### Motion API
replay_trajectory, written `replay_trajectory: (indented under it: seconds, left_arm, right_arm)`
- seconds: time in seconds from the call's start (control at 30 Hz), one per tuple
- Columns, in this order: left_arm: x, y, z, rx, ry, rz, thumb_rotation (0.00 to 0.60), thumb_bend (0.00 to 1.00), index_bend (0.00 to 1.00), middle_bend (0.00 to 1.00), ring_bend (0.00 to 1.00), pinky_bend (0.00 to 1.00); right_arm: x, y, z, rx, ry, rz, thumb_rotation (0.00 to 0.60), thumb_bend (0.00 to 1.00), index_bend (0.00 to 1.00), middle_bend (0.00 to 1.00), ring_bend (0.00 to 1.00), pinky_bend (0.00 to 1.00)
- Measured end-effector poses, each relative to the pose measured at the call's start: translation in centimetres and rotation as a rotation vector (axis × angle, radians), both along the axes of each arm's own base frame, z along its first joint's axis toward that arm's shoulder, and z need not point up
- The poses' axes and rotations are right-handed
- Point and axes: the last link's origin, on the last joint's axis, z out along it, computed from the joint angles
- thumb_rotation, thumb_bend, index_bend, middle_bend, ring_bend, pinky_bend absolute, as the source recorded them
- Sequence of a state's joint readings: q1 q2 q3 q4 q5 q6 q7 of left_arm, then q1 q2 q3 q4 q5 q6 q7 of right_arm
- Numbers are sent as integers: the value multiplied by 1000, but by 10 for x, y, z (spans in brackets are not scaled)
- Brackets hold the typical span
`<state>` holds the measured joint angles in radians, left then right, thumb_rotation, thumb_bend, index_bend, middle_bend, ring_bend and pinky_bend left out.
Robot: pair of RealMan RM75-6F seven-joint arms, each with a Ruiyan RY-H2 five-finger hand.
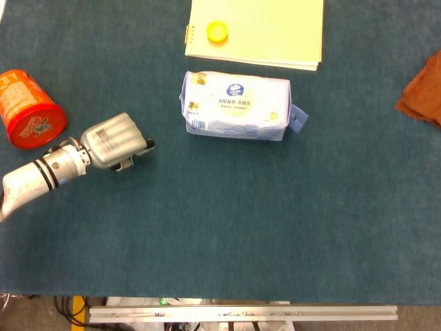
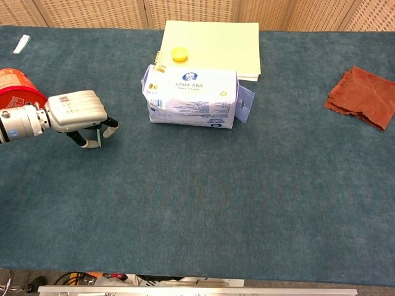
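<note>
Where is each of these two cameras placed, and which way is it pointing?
Head view: high up, looking almost straight down on the blue table; the left hand and forearm show.
Chest view: lower, at the table's near edge, facing forward across it to wicker panels; the same left hand shows side-on.
Shared: the red can, the wipes pack, the yellow pad with its yellow cap, and the brown cloth.
</note>
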<state>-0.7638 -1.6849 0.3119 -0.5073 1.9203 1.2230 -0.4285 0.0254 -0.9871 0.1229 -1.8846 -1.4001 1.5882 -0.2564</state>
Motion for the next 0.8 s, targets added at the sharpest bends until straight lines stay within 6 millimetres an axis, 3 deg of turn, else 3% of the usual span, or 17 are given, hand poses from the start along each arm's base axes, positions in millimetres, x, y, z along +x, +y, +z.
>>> replay_trajectory:
  seconds: [0.27, 0.8]
  left_arm:
    - [3, 0, -4, -5, 3, 0, 600, 356, 547, 990, 983, 930]
    - [4, 1, -9, -4, -3, 36, 600, 363, 569, 995, 987, 930]
  right_arm:
    - [0, 1, 2, -2, -4, -1, 600, 786, 441, 469, 490, 500]
    - [-2, 3, 4, -6, -11, 0, 600, 786, 441, 469, 495, 500]
